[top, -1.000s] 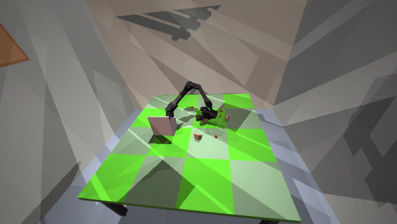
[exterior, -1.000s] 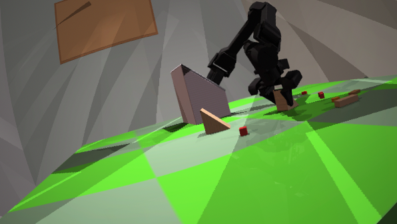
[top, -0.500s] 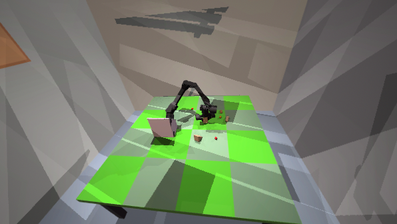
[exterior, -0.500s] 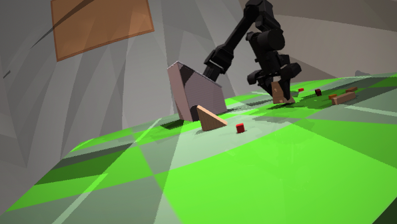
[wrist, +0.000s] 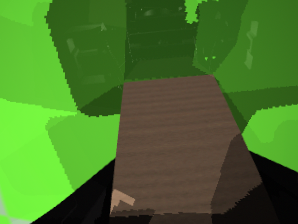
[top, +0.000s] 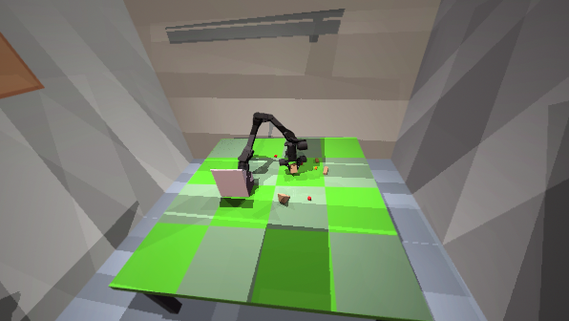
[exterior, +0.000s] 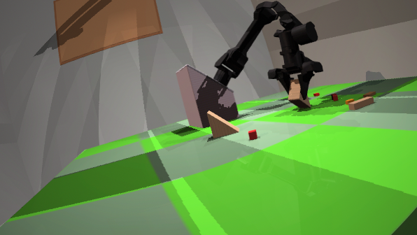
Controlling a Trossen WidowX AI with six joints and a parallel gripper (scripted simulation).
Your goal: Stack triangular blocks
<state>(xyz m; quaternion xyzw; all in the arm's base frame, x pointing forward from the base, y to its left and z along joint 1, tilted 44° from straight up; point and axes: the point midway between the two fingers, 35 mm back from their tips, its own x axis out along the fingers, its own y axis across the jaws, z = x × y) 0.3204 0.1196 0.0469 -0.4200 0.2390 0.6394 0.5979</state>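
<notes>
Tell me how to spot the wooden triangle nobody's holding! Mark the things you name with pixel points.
Find the big pale pink slab (top: 231, 183) (exterior: 189, 98) on the green checkered table (top: 296, 267) (exterior: 280, 182). Nearby sits a light wooden triangular block (top: 284, 198) (exterior: 221, 126). Unlike the small red cube (top: 309, 198) (exterior: 252, 134) beside it, it's wooden, with a slope.

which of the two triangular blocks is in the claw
The triangular block farther from the small red cube; the other stands on the table, outside the claw.

No text, label, number or sign (or brand) can be read anywhere.
</notes>
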